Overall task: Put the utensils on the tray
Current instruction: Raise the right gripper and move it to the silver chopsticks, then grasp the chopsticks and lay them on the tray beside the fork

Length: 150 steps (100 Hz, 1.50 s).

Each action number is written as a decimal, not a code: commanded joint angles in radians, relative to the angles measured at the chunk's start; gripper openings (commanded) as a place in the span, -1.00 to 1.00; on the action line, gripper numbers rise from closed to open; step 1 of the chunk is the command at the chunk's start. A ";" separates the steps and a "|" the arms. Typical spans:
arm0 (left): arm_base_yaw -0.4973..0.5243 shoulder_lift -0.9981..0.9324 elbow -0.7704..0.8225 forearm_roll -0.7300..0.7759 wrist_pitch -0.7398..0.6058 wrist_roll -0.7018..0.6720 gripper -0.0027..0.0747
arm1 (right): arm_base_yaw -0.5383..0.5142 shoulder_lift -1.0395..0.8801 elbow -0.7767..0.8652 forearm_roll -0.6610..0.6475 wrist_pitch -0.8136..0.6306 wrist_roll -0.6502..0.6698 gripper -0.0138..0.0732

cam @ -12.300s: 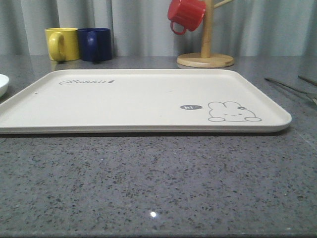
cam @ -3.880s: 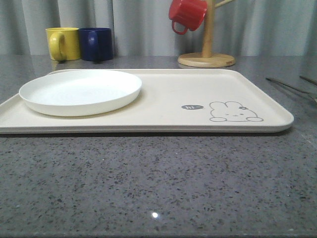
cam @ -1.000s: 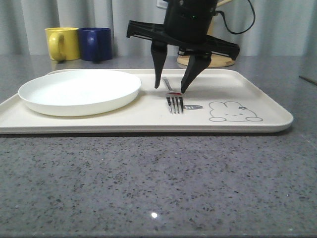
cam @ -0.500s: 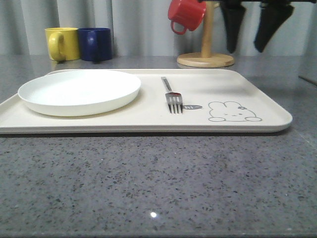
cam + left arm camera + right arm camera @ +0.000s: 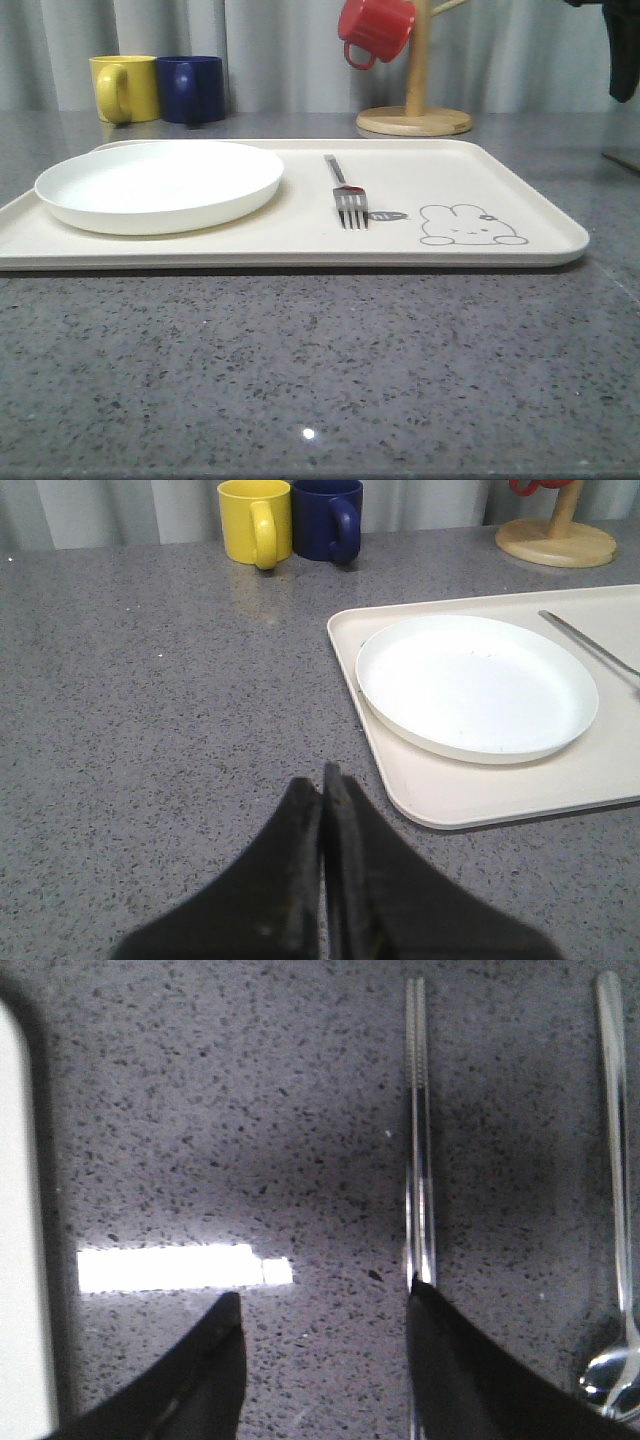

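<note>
The fork already lies on the tray, while the chopsticks and spoon wait on the tabletop ahead of the right gripper's spread, empty fingers; the left gripper's fingers are clenched on nothing.

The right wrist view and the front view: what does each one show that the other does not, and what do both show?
The right wrist view alone shows the spoon lying on the grey countertop, under the open right gripper. The front view alone shows the fork and the white plate on the tray, plus three mugs. Both show the tray, the countertop and the chopsticks, though the front view shows only an end of them.
</note>
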 commanded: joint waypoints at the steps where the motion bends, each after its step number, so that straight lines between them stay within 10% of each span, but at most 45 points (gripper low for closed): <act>1: -0.005 0.013 -0.025 0.000 -0.072 -0.008 -0.98 | -0.043 -0.054 0.000 0.018 0.104 -0.037 0.20; 71: -0.005 0.013 -0.025 0.000 -0.072 -0.008 -0.98 | -0.099 0.033 0.131 0.041 0.021 -0.083 0.19; 109: -0.005 0.013 -0.025 0.000 -0.072 -0.008 -0.98 | -0.099 0.038 0.131 0.040 0.020 -0.083 -0.85; 150: -0.005 0.013 -0.025 0.000 -0.072 -0.008 -0.98 | -0.040 -0.103 0.120 0.042 -0.015 -0.083 -0.84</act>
